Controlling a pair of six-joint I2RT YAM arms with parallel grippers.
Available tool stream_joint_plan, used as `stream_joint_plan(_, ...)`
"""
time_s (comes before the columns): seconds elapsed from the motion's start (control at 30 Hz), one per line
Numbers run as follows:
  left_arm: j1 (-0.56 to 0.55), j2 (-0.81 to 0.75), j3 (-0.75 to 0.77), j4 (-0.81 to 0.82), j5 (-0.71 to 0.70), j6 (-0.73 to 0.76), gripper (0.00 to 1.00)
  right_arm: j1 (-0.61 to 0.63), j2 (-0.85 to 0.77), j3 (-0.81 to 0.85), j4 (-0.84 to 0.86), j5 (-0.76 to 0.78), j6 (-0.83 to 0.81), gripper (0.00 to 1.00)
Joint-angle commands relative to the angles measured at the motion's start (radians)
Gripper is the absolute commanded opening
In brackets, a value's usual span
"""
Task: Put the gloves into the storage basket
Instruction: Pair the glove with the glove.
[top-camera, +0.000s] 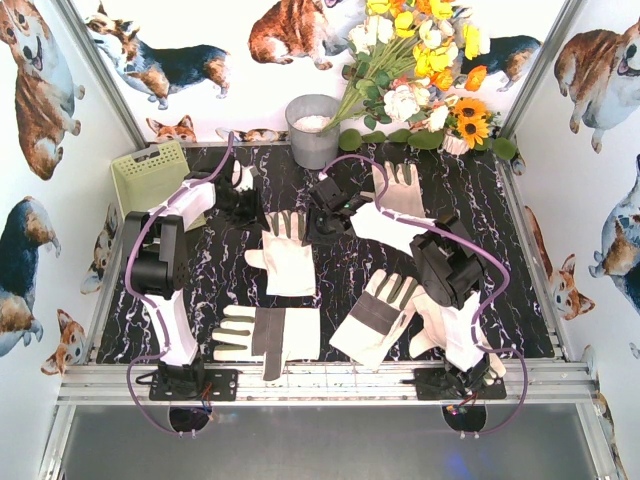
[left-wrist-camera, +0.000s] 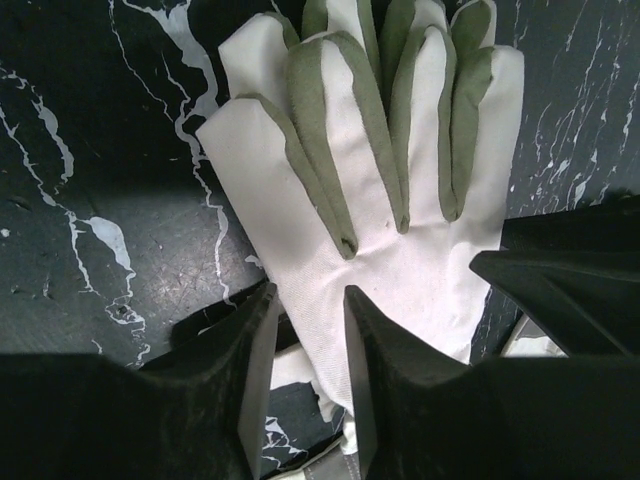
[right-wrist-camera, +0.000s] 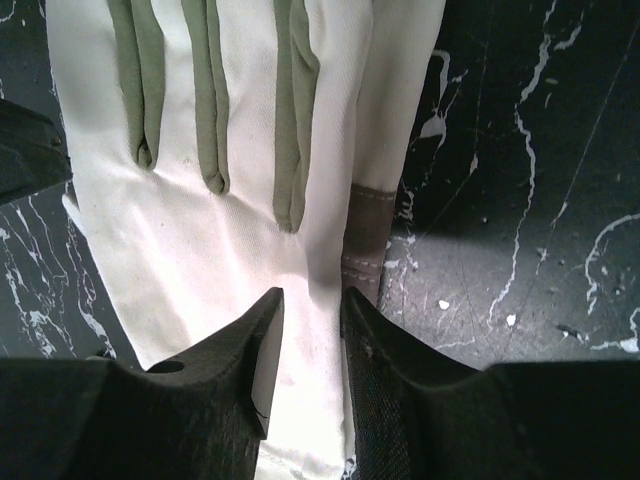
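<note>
The pale yellow-green storage basket (top-camera: 152, 175) stands at the far left of the table, with no glove showing in it. Several cream gloves lie on the black marble top: one in the middle (top-camera: 285, 255), one near front left (top-camera: 265, 340), one front centre (top-camera: 378, 315), one far right (top-camera: 400, 190). Both grippers hover at the middle glove. My left gripper (top-camera: 240, 205) (left-wrist-camera: 305, 300) is nearly closed over the left edge of that glove (left-wrist-camera: 400, 240). My right gripper (top-camera: 325, 215) (right-wrist-camera: 312, 298) is open over the right side of the same glove (right-wrist-camera: 200, 240), which lies flat beneath.
A round grey bucket (top-camera: 313, 130) and a bunch of flowers (top-camera: 420, 70) stand at the back. A further glove (top-camera: 440, 330) lies partly under the right arm. A grey-brown stitched cuff (right-wrist-camera: 368, 235) pokes out beside the middle glove. Patterned walls close the table in.
</note>
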Motion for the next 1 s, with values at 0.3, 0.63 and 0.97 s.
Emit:
stream_joint_plan(0.3, 0.011, 0.046, -0.022, 0.068, 0.019, -0.023, 0.04, -0.014, 0.039, 0.061, 0.059, -0.039, -0.022, 0.11)
stream_joint_plan(0.63, 0.01, 0.016, -0.057, 0.111, -0.06, -0.077, 0.26, -0.016, 0.008, 0.042, 0.08, -0.045, -0.026, 0.0)
stream_joint_plan(0.97, 0.01, 0.028, -0.086, 0.183, -0.012, -0.137, 0.23, -0.016, 0.008, 0.042, 0.076, -0.051, -0.038, 0.0)
